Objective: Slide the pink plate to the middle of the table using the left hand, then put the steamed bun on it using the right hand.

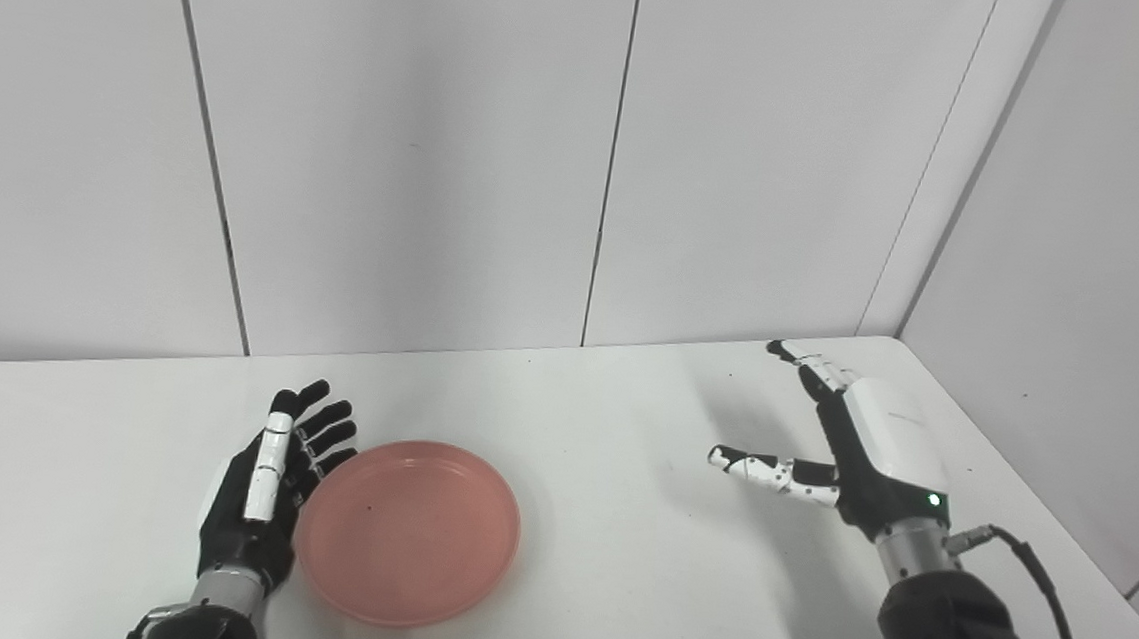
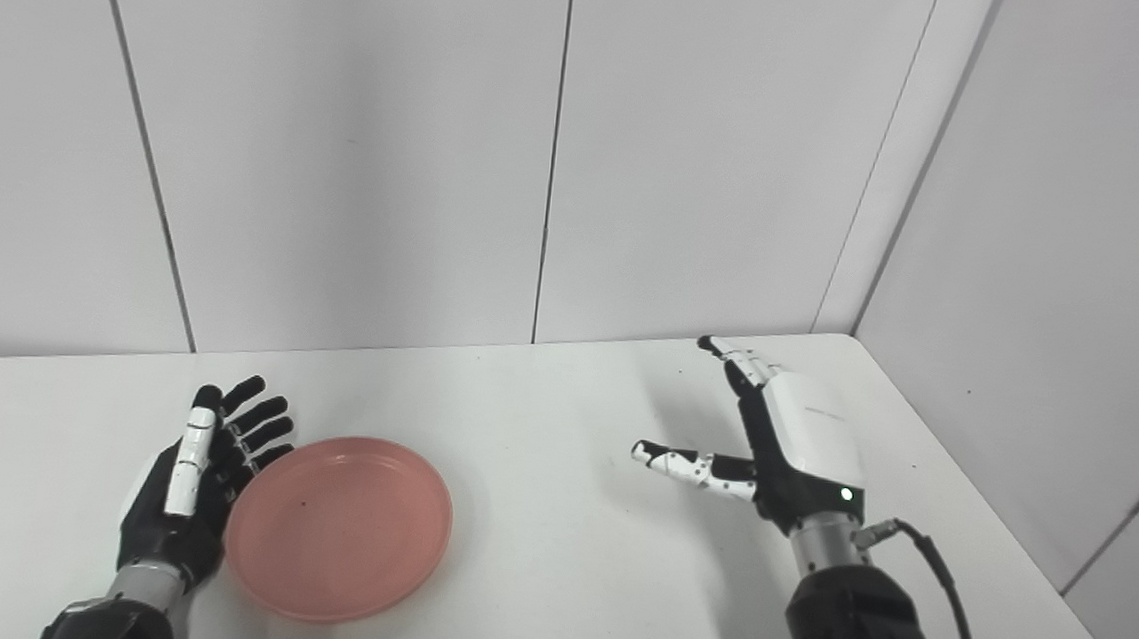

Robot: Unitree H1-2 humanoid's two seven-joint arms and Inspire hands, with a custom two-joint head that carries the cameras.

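A pink plate (image 1: pixel 409 531) lies empty on the white table (image 1: pixel 622 433), left of the middle. My left hand (image 1: pixel 267 484) is open, fingers straight, and stands edge-on against the plate's left rim. My right hand (image 1: pixel 846 444) is open and empty at the right of the table, fingers spread and thumb pointing left, above the tabletop. No steamed bun shows in either view.
White wall panels (image 1: pixel 421 149) close the table at the back and on the right. A black cable (image 1: pixel 1042 583) runs from my right wrist toward the table's right edge. The plate also shows in the right eye view (image 2: pixel 340 526).
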